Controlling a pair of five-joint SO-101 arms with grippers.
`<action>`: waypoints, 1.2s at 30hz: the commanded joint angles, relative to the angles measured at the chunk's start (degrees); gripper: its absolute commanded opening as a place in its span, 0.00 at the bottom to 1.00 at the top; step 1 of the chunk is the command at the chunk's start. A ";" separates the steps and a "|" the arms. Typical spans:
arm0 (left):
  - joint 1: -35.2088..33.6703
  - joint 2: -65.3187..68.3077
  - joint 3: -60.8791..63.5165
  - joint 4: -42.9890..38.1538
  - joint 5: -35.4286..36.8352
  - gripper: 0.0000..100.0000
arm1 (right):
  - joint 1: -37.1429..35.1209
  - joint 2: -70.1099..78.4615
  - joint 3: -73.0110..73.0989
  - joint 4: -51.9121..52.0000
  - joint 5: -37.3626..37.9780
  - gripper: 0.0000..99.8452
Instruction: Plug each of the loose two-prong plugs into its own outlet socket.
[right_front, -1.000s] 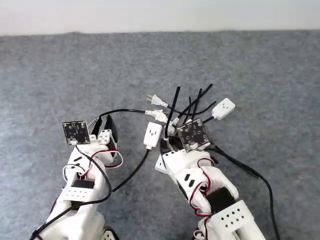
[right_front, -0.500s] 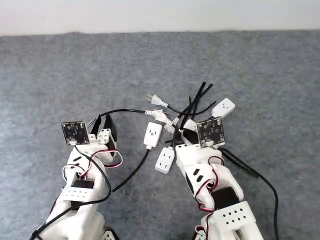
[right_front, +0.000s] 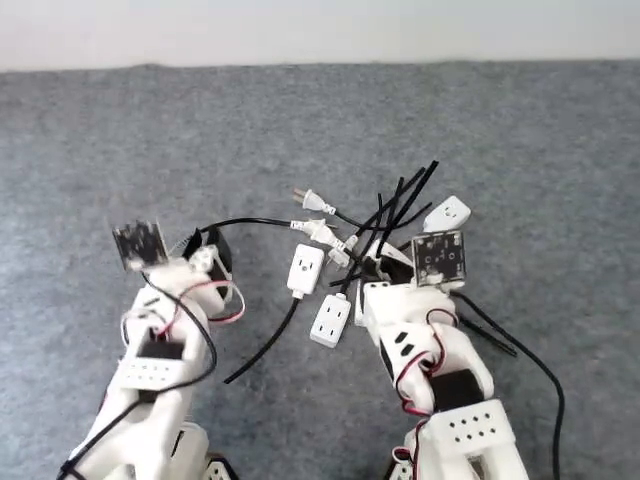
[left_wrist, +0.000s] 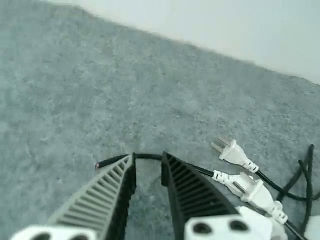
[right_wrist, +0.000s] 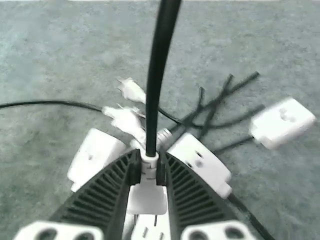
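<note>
Two arms lean over grey carpet (right_front: 120, 130). Right gripper (right_wrist: 146, 159) pinches a white outlet block, cord (right_wrist: 160, 75) upright. Left gripper (left_wrist: 147, 167) hovers near two loose plugs (left_wrist: 232, 152), jaws slightly apart.

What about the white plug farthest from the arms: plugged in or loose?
Loose: the white plug lies on the carpet with both prongs bare, touching no socket.
</note>
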 joint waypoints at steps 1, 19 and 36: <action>2.20 -0.79 -6.37 12.13 1.76 0.08 | 1.45 6.81 -7.30 0.57 -1.41 0.01; 3.87 -1.14 -3.38 8.00 1.58 0.08 | 1.80 24.57 -11.87 -9.01 -3.96 0.01; 3.87 -0.70 -4.79 12.13 1.41 0.08 | -1.10 18.95 -18.02 8.48 10.20 0.01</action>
